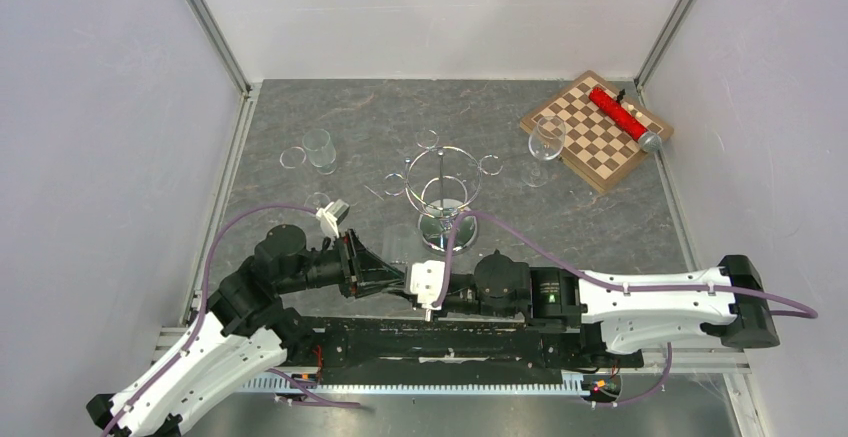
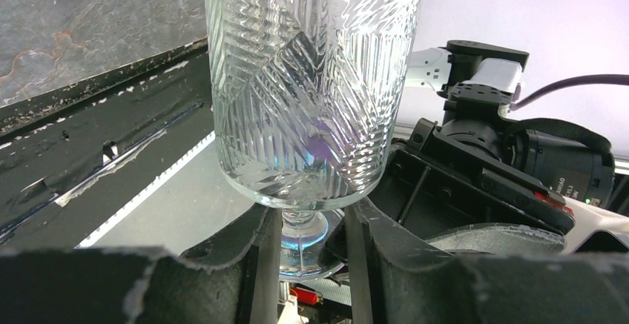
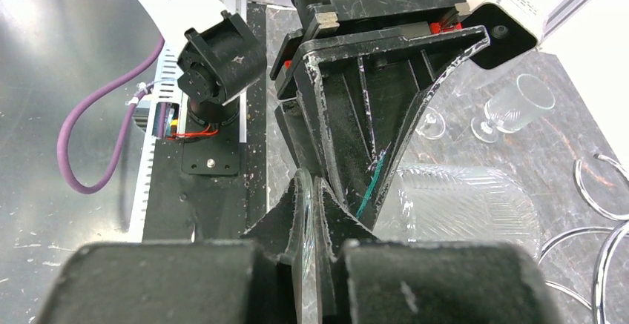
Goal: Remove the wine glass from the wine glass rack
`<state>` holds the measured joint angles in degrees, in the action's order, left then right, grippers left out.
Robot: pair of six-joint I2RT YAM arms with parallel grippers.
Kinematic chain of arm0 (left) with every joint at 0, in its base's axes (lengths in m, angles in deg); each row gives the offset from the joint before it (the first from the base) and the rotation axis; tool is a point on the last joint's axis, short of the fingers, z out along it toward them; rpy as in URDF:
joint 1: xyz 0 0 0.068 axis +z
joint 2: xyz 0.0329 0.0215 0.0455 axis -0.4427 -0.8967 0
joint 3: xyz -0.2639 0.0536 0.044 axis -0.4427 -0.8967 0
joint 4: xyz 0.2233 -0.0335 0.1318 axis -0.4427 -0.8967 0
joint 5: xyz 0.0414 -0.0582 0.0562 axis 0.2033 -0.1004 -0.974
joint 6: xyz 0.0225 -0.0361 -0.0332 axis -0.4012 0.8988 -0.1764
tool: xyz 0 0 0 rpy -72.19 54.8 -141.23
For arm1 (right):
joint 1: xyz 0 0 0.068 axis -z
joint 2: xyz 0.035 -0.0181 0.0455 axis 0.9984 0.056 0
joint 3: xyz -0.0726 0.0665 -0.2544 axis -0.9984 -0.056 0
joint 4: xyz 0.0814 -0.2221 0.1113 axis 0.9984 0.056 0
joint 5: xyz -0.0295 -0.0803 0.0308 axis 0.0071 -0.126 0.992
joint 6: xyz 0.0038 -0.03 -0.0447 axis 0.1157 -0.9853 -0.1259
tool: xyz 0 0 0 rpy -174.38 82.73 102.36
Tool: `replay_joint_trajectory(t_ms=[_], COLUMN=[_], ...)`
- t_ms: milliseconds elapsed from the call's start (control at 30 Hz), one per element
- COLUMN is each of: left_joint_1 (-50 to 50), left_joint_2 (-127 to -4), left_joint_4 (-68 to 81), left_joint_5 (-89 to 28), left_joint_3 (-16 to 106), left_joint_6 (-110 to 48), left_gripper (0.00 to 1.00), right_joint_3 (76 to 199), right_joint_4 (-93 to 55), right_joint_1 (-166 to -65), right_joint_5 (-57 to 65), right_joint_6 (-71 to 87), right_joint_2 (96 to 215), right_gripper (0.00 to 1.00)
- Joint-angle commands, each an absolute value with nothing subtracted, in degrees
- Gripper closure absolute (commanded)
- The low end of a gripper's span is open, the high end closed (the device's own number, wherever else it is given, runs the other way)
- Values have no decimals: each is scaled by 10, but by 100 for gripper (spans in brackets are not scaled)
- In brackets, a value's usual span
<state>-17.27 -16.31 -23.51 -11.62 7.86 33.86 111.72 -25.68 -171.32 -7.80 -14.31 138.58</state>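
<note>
The wine glass [image 2: 311, 87], clear with a cut ribbed bowl, is held off the table near the front edge, between both arms. My left gripper [image 2: 311, 216] is slightly open around its short stem, the fingers [image 2: 259, 250] pressing up under the bowl. My right gripper [image 3: 309, 190] is shut on the thin edge of the glass's foot [image 3: 304, 213]. The bowl [image 3: 460, 205] lies behind it. From above, the glass [image 1: 398, 247] is a faint shape between the left gripper [image 1: 395, 275] and the right gripper [image 1: 418, 297]. The chrome wine glass rack [image 1: 440, 182] stands just behind, apart from the glass.
A second glass [image 1: 320, 147] is on the table at the back left. A third glass [image 1: 545, 142] stands by a chessboard [image 1: 585, 147], which carries a red object [image 1: 618, 114]. The rack's loops [image 3: 593, 190] are close on the right of the right wrist view.
</note>
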Motion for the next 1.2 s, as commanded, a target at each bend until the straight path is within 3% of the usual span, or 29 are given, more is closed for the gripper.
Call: replay_joint_trajectory(t_ms=[0,933,1167], left_joint_1=[-179,-179,-179], left_joint_2=[-151,-138,-132], left_joint_4=[-137,-21,-30], left_joint_5=[-54,-55,-58], left_joint_3=[82,79,85], left_joint_6=[381,392,374], left_gripper=[98,98,98], right_joint_3=[1111,1011,1009], right_joint_4=[-371,-466,-464], right_joint_1=[-1713,-1713,-1713], right_joint_5=[-78,-87,-97], right_joint_6=[-169,-170,-164], right_joint_2=[1366,1302,1292], right_gripper=[100,99,75])
